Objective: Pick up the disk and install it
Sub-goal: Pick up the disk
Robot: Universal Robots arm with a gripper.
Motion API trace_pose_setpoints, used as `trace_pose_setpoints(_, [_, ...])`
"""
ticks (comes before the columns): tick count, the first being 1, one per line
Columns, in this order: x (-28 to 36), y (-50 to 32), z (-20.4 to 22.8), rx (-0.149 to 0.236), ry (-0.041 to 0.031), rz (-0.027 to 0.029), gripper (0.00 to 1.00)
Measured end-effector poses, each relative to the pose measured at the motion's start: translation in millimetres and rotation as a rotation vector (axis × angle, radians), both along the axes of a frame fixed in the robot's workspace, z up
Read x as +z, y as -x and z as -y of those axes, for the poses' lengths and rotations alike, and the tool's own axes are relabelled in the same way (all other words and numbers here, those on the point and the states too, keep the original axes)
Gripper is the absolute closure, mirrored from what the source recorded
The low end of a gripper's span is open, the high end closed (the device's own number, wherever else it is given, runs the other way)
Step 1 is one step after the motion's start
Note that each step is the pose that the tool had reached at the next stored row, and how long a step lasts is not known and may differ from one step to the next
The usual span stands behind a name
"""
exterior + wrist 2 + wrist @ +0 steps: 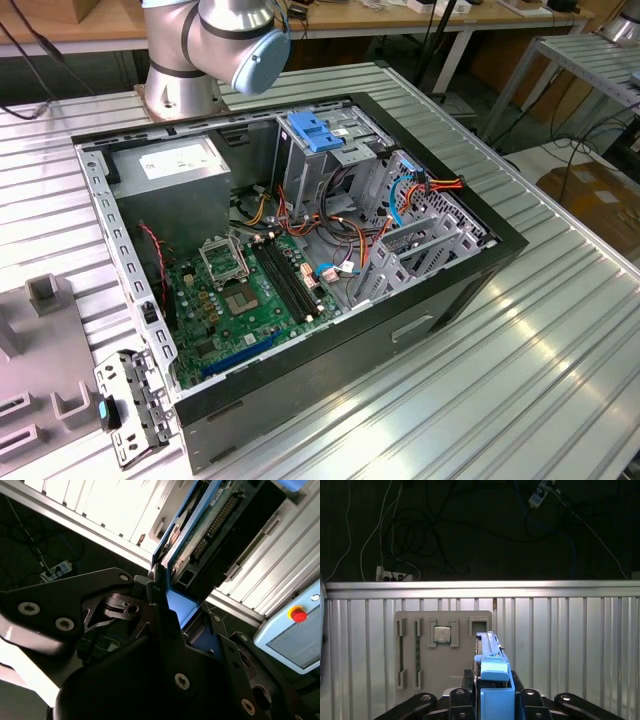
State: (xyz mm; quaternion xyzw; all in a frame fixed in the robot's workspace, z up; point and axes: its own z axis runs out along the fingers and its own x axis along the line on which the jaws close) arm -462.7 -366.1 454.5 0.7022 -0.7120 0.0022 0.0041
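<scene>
Contact is looking solid here: the gripper (495, 700) is clenching the disk (491, 647), with dark fingers (461, 696) pressing in on either side of its blue-railed end. In the first wrist view the disk is standing edge-on between them and pointing out over the ribbed metal table (570, 630), with the grey fixture tray (462, 662) and its processor chip (442, 635) lying beyond it. In the second wrist view the blue rail (180, 605) is running into the grip, and the bare circuit board (210, 522) on the disk's face is showing just past the fingers.

Over in the exterior view, the open computer case (500, 245) is lying on the table with its drive cage (330, 175) waiting under the paler blue bracket (315, 132).

As for handling, this is looking like a stiff, dense block, heavier than its size suggests, so it should not be sagging in the grip. The plastic rails are probably smooth and a little springy, so a hold needs to be square and firm to stop it twisting. The exposed board and its connector are the fragile parts. The rails and the metal body are the places to be gripping, never the board.
</scene>
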Motion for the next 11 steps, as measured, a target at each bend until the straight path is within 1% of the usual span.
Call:
trace_pose_setpoints(3, [4.6, 0.0, 0.0, 0.000, 0.0000, 0.0000, 0.63])
trace_pose_setpoints(10, [13.3, 0.0, 0.0, 0.000, 0.0000, -0.0005, 0.63])
trace_pose_setpoints(11, [15.5, 0.0, 0.0, 0.000, 0.0000, -0.0006, 0.63])
